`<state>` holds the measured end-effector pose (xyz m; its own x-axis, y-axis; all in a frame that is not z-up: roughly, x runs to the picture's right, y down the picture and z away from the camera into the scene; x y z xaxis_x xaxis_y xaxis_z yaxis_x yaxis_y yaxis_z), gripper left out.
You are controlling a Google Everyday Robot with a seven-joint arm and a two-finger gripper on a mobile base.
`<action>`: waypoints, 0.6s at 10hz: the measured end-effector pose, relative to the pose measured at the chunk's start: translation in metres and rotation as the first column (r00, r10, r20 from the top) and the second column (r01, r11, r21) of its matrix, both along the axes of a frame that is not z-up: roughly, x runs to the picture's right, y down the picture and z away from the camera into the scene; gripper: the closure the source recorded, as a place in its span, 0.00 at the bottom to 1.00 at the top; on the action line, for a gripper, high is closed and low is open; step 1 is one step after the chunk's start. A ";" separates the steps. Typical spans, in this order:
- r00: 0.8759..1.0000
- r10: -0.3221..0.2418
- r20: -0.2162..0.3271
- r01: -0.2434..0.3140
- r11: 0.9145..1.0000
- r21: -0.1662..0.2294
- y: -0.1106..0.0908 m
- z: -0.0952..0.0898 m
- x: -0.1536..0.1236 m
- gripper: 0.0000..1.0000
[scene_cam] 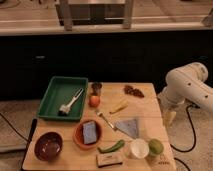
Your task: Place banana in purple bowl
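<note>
Banana (119, 107) lying diagonally, lower-left to upper-right, tool (170, 118) open, empty, just right of table (149, 106)

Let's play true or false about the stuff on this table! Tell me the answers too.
1. The banana is in the purple bowl. False: it lies on the table, and the bowl is empty.
2. A blue sponge sits in the orange bowl. True.
3. The gripper hangs beside the table's right edge, holding nothing. True.
4. The green tray is empty. False: a white tool lies in it.
5. The white cup stands between the green pod and the lime. True.
</note>
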<state>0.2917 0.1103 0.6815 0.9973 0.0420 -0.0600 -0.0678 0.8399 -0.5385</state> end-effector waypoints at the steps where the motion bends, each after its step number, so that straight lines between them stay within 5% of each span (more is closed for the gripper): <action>1: 1.000 0.000 0.000 0.000 1.000 0.000 0.000 0.000 0.000 0.20; 6: 1.000 -0.008 -0.001 0.008 1.000 -0.001 0.001 0.001 -0.001 0.20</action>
